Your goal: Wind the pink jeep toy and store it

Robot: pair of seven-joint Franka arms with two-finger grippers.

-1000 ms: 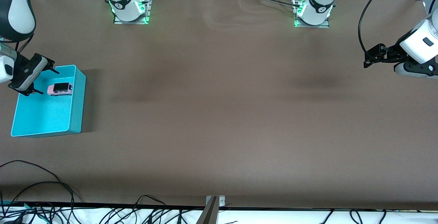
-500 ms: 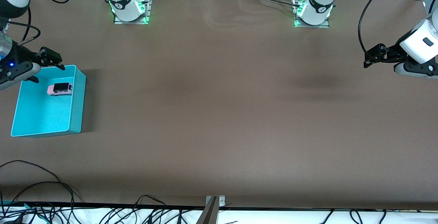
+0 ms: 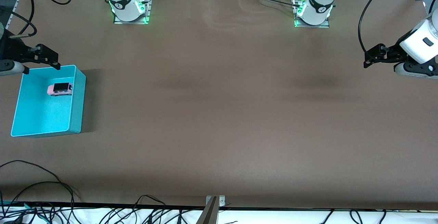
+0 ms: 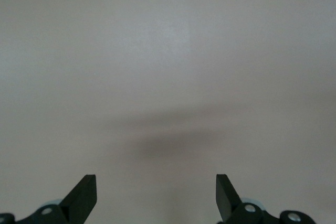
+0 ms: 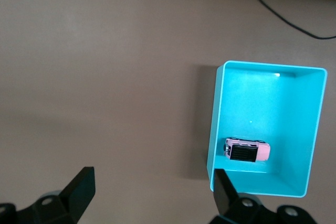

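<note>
You find the pink jeep toy point(image 3: 60, 89) stored in the turquoise bin point(image 3: 77, 97), near its far right corner as seen from the front camera. Storage appears complete. Right tool point(image 3: 51, 60) hovers open over the bin's edge; left tool point(image 3: 371, 58) waits open over the surface point(image 3: 219, 114).

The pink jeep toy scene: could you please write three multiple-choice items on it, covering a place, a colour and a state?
1. Where is the pink jeep toy?
A. on bare table
B. in the turquoise bin
C. in a gripper

2. What colour is the toy's roof?
A. black
B. white
C. yellow

3. How do the right gripper's jaws stand?
A. shut on the toy
B. shut empty
C. open, empty

Key: 1 B, it lies on the bin's floor. 2 A, dark panel above a pink body. 3 C, the right wrist view shows its jaws spread, nothing between.
</note>
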